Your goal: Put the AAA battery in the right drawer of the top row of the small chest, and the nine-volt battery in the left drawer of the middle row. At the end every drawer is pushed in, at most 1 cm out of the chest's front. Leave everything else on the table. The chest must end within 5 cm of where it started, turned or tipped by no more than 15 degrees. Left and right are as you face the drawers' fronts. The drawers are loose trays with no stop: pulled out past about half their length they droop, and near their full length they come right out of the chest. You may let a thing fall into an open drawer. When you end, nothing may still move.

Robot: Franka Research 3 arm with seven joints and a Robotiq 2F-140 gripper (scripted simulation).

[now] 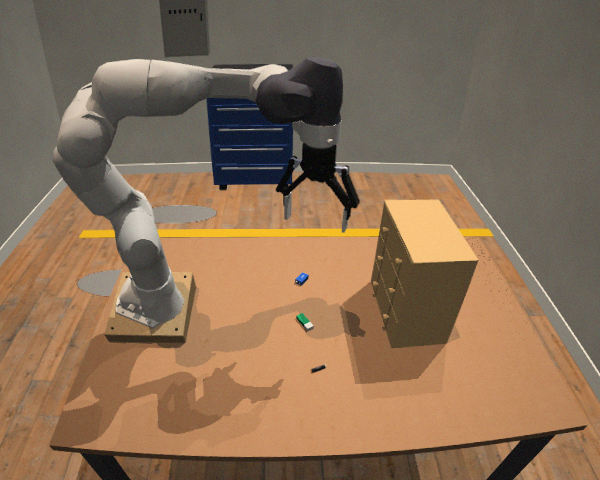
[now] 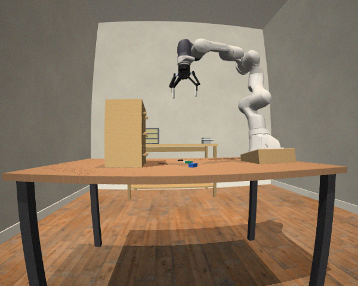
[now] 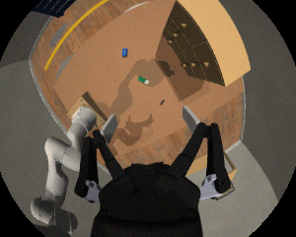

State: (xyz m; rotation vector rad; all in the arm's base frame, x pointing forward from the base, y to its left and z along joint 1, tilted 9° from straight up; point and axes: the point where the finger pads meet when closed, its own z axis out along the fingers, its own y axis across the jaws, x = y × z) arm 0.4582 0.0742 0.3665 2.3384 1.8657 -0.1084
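Observation:
The small wooden chest (image 1: 429, 304) (image 2: 123, 132) (image 3: 219, 37) stands upright, its knobbed drawer fronts facing the robot base. All drawers look pushed in. A small dark cylinder, apparently the AAA battery (image 1: 318, 368) (image 2: 180, 159) (image 3: 162, 102), lies on the table. A blue block, apparently the nine-volt battery (image 1: 301, 279) (image 2: 193, 165) (image 3: 124, 52), lies on the table on the other side of a green-and-white block. My gripper (image 1: 316, 223) (image 2: 184, 96) (image 3: 148, 116) is open and empty, high above the table, in front of the chest and pointing down.
The green-and-white block (image 1: 304, 321) (image 2: 188, 161) (image 3: 143, 80) lies between the two batteries. The robot's base plate (image 1: 148, 334) (image 2: 276, 156) is at the table's opposite end from the chest. The table (image 1: 269, 434) (image 2: 234, 177) has open edges all round.

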